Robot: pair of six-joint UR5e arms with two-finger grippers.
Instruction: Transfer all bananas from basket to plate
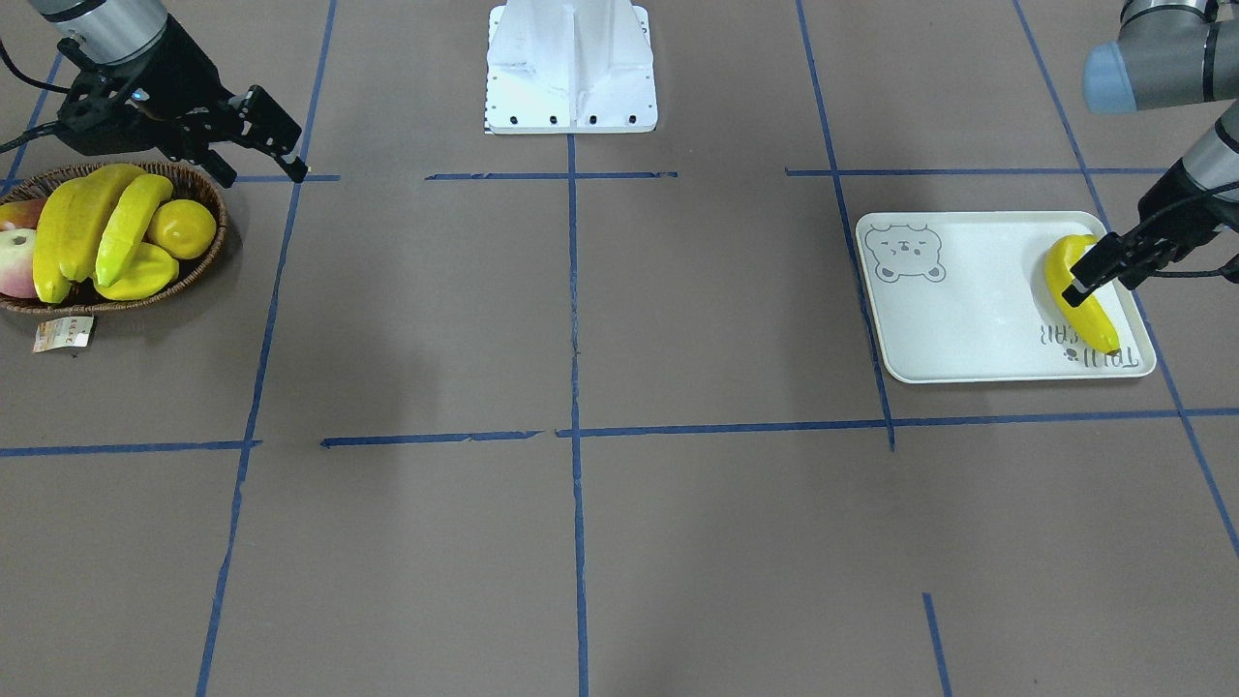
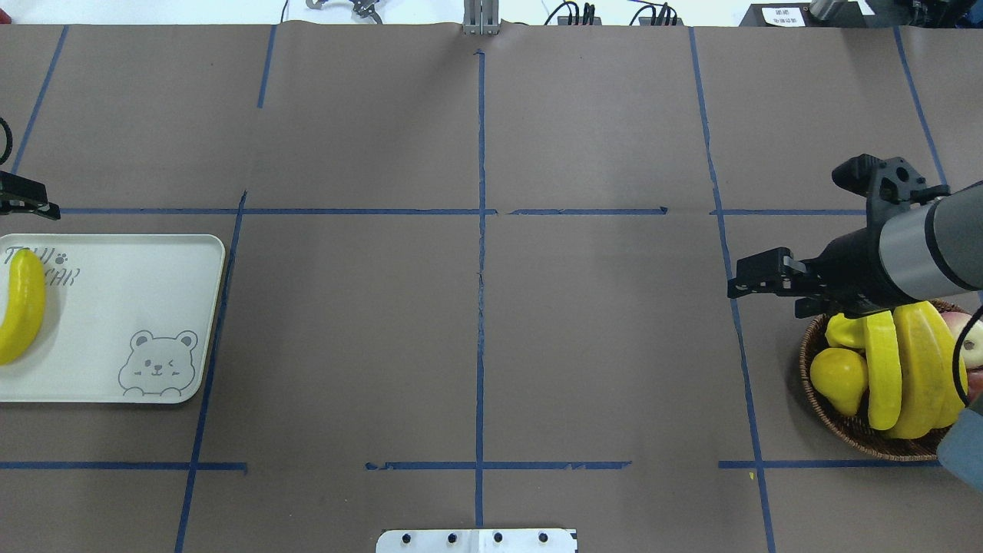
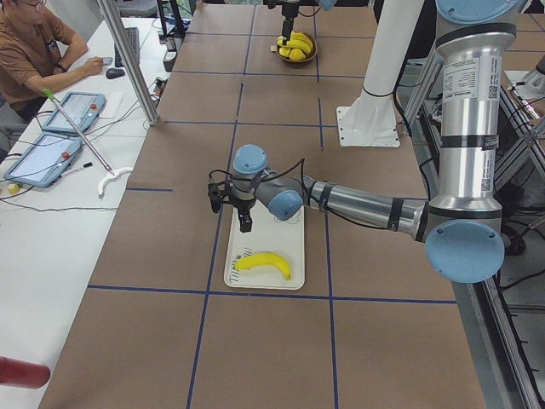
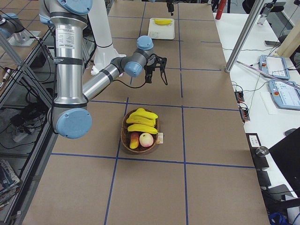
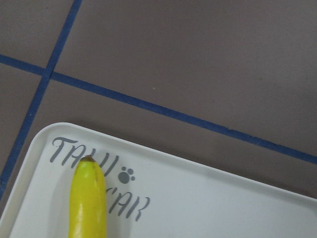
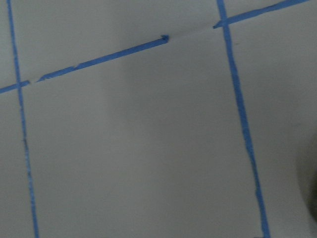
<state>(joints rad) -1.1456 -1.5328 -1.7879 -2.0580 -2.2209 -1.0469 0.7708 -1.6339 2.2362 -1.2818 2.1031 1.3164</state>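
Pale grey-white plate (image 1: 968,319) nearest, printed "TAI…" and "…AR" beside a paw mark, one banana (image 1: 1099,324) lying across the lettering. Left gripper (image 1: 1086,273) just above, fingers apart. Farther off, wicker basket (image 1: 208,257) holding the other bananas (image 1: 82,227); paper tag (image 1: 64,333) illegible; right gripper (image 1: 259,176) over its rim, fingers spread.

A table (image 1: 678,319) covered in brown paper is crossed by blue tape lines (image 1: 574,290). At the front view's left edge lie a round yellow fruit (image 1: 182,228) and a pink apple (image 1: 15,263) (partly cut off). In the upper left of the left side view, a person (image 3: 34,47) sits at a white desk (image 3: 51,239) with two tablets (image 3: 78,106).
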